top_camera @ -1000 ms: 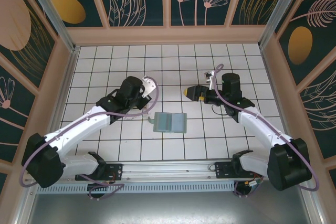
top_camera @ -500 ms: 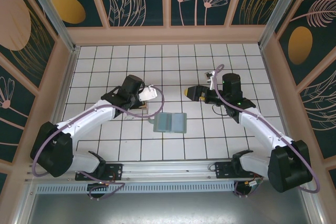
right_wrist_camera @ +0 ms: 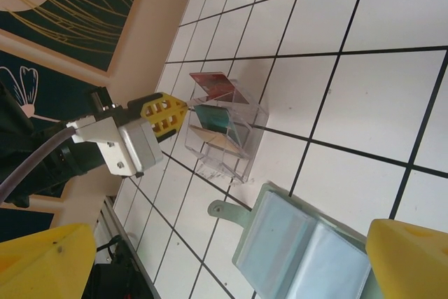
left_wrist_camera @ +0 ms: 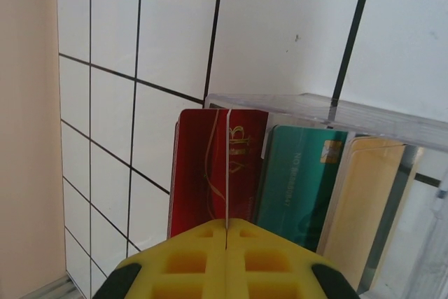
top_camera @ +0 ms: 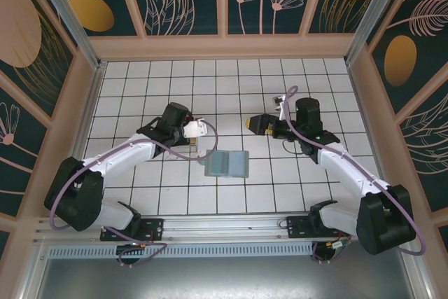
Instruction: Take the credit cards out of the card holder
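The card holder (top_camera: 227, 164) lies open on the tiled floor, light blue sleeves up (right_wrist_camera: 294, 243), its tab pointing left. My left gripper (left_wrist_camera: 227, 223) is shut on a thin credit card (left_wrist_camera: 228, 166), seen edge-on, its colour unclear. It holds the card at the clear tray (left_wrist_camera: 392, 120), where red (left_wrist_camera: 199, 173), teal (left_wrist_camera: 297, 180) and tan (left_wrist_camera: 364, 201) cards stand side by side. In the top view the left gripper (top_camera: 201, 132) sits just above the tray (top_camera: 204, 149). My right gripper (top_camera: 253, 124) hangs open above and right of the card holder, with nothing between its fingers (right_wrist_camera: 224, 264).
Wooden walls and metal posts close the tiled floor in on three sides. The left gripper's yellow tip (right_wrist_camera: 175, 111) is right beside the clear tray (right_wrist_camera: 224, 131). The tray stands about half a tile from the card holder's tab (right_wrist_camera: 220, 209).
My left gripper has moved down and slightly nearer, coming in at the clear tray with the card still in its jaws. The right arm and the card holder have not moved.
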You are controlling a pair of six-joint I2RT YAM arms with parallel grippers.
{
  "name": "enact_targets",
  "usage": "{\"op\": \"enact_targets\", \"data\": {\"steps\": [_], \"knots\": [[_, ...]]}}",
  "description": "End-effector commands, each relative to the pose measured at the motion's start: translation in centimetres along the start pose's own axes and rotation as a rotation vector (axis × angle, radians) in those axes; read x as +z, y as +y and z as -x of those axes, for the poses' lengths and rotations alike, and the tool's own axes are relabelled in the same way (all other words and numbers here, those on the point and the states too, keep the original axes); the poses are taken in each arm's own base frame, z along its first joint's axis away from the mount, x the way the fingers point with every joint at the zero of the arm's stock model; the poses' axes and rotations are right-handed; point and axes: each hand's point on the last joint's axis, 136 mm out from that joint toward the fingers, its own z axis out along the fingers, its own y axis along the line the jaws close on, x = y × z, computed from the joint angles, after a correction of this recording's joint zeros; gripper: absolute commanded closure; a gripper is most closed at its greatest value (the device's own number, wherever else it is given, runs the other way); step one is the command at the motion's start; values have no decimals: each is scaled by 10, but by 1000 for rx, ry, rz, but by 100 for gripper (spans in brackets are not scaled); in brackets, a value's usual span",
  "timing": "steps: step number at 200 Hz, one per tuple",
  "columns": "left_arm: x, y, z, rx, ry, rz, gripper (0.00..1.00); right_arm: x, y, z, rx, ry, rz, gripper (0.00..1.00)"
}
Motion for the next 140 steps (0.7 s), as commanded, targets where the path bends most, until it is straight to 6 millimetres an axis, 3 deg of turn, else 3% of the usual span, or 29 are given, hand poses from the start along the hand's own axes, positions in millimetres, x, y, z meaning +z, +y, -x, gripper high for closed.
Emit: {"op": "enact_targets", "data": {"steps": [1, 52, 60, 93, 140], "knots": [[7, -1, -4, 21, 7, 6, 100, 1, 0, 5, -19, -7, 1, 1], [17, -5, -5, 31, 13, 7, 100, 4, -3, 4, -15, -2, 3, 1], [18, -3, -6, 29, 16, 14, 90, 5, -3, 4, -13, 0, 5, 1], [19, 5, -5, 1, 13, 42, 75, 7, -6, 3, -10, 3, 4, 1], [23, 26, -8, -43, 24, 115, 71, 10, -7, 4, -7, 11, 14, 1]]}}
